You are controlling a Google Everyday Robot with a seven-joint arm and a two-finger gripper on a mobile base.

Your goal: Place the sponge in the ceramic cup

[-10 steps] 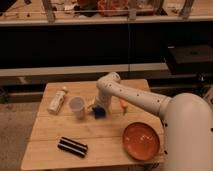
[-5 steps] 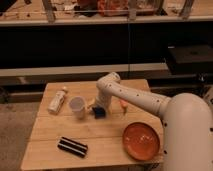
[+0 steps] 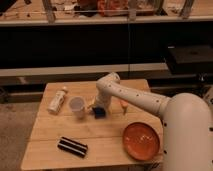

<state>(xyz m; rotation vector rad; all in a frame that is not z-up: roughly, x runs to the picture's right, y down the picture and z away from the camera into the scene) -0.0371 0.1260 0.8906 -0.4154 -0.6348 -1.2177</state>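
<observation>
— Blue sponge (image 3: 99, 113) where?
— On tabletop (image 3: 52, 134), just right of ceramic cup (image 3: 77, 106). Hand (image 3: 95, 105) down at it; grip state, cannot tell.
— Step?
— Grasping, probably. Next needs a lift over the cup.

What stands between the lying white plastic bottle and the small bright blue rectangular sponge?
The pale whitish-grey ceramic cup stands between the white bottle and the blue sponge, as the camera view shows. The gripper is down at the sponge.

White arm (image 3: 142, 100) stretched leftward, elbow raised, gripper (image 3: 96, 107) low, pointing down
</observation>
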